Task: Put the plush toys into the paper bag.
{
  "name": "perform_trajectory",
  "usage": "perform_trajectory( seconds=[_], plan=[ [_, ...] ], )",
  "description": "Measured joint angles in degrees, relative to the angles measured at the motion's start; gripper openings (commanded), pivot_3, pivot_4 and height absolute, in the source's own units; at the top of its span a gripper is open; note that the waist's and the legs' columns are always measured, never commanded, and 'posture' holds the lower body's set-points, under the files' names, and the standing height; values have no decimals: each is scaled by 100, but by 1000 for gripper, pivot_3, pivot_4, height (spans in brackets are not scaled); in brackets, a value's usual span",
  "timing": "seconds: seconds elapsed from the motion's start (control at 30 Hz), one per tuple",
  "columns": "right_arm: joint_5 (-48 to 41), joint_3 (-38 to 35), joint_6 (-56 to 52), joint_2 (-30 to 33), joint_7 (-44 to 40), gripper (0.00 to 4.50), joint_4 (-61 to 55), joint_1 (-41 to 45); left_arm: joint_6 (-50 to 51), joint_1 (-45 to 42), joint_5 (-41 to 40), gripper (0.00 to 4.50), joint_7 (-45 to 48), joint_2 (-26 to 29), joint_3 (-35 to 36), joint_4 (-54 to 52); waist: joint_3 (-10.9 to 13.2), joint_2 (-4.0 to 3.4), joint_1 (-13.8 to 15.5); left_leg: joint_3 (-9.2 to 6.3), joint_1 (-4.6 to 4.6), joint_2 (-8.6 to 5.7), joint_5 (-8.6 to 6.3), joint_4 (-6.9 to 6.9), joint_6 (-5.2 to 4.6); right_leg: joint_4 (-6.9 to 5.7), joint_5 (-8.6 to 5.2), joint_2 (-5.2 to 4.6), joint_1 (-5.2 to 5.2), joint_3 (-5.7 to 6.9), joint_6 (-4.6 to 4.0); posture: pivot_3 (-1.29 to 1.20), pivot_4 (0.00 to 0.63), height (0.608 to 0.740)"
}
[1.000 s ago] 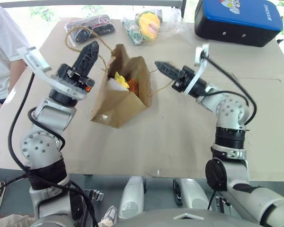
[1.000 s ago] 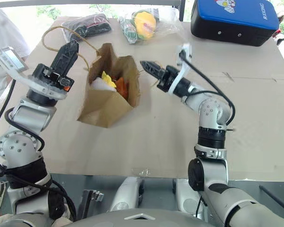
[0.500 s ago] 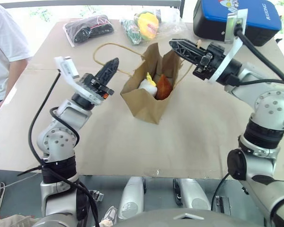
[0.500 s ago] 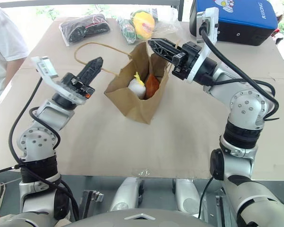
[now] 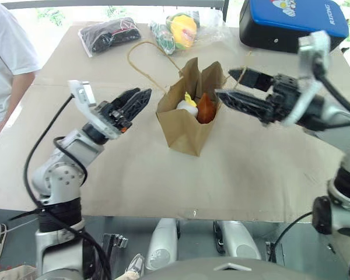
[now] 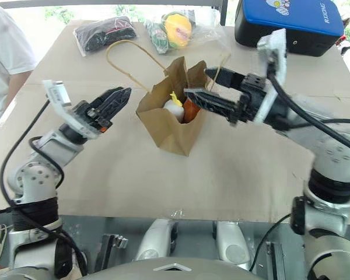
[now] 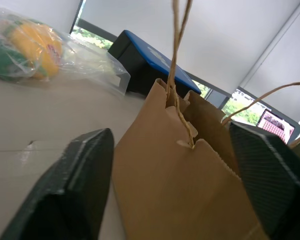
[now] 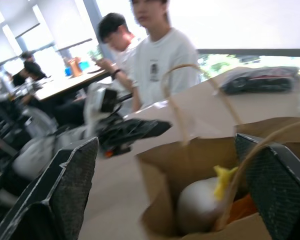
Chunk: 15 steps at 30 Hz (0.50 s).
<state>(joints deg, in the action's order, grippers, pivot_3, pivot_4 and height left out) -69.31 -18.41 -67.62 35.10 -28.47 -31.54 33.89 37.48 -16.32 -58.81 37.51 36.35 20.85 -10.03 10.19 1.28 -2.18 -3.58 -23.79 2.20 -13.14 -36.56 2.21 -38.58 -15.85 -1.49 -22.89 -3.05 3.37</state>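
The brown paper bag (image 5: 188, 119) stands upright and open at mid-table. Inside it lies a white plush toy (image 5: 186, 107) with a yellow tuft and an orange-red part (image 5: 206, 109); the wrist view shows it too (image 8: 200, 204). One loop handle (image 5: 147, 57) droops toward the back left. My left gripper (image 5: 141, 99) hovers open just left of the bag, apart from it, with the bag's wall (image 7: 180, 180) ahead of its fingers. On the right side, my right gripper (image 5: 224, 83) is open beside the bag's rim, holding nothing.
At the table's back lie a clear plastic bag with a yellow-green toy (image 5: 181, 29), a plastic bag of dark items (image 5: 111, 34) and a blue-and-black case (image 5: 291, 23). A person in a white shirt (image 5: 3, 64) stands at the left edge. More people (image 8: 160, 45) sit beyond.
Both grippers were shut on the bag's handles and have opened, letting them go. The bag went from tilted to upright and moved right. My left hand sank; my right hand came down too.
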Motion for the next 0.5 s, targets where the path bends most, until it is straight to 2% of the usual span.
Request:
perform_trajectory(
  seconds=[0.07, 0.1, 0.17, 0.23, 0.3, 0.33, 0.4, 0.5],
  plan=[
    [-79, -104, -51, 212, 13, 3955, -30, -175, 49, 69, 10, 4427, 202, 146, 110, 32, 0, -1, -2, 9, 4, 0, 0, 0, 0, 1, 0, 0, 0, -8, 0, 0, 150, 740],
    [-109, -138, -53, 540, 5, 3955, -187, -465, 93, 180, 21, 4427, 468, 335, 106, 27, 0, 0, -1, 8, 5, 0, 0, 1, 0, 3, -1, 1, 0, -7, 0, 0, 150, 740],
    [105, -20, 63, 799, -10, 3367, -442, -912, 98, 405, 154, 4500, 819, 469, 51, 11, -1, 1, -5, 9, 7, 1, 0, 2, 0, 3, -1, 2, 1, -9, 0, 0, 150, 740],
    [408, 276, 189, 805, -10, 2551, -549, -1104, 95, 472, 259, 4500, 948, 469, -88, -21, -1, 1, -12, 9, 6, 3, 0, 2, 0, 3, -1, 4, -1, -11, 0, 0, 150, 740],
    [1228, 1051, 637, 813, 15, 1649, -627, -1339, 57, 618, 460, 4500, 1113, 469, -336, -227, -2, 2, -19, 11, 5, 3, 0, 2, 0, 3, -1, 5, -2, -13, 0, 0, 150, 740],
    [1643, 1449, 855, 737, 36, 1089, -577, -1385, 32, 688, 558, 4500, 1154, 464, -458, -331, -1, 2, -21, 13, 5, 4, 0, 2, 0, 5, -1, 5, -4, -15, 0, 0, 150, 740],
    [2610, 2295, 1622, 39, 166, 77, -122, -1334, -93, 750, 904, 4500, 1047, 305, -820, -638, -3, 4, -32, 14, 8, 5, 0, 2, 0, 6, -1, 8, -3, -19, 0, 0, 150, 740],
    [3442, 3170, 2473, -777, 141, 30, 453, -1210, -223, 759, 1279, 4500, 738, -60, -1264, -1016, 0, 0, -16, 12, 3, 6, 0, 2, 1, 6, 0, 9, -4, -17, 1, 0, 150, 740]
  ],
)
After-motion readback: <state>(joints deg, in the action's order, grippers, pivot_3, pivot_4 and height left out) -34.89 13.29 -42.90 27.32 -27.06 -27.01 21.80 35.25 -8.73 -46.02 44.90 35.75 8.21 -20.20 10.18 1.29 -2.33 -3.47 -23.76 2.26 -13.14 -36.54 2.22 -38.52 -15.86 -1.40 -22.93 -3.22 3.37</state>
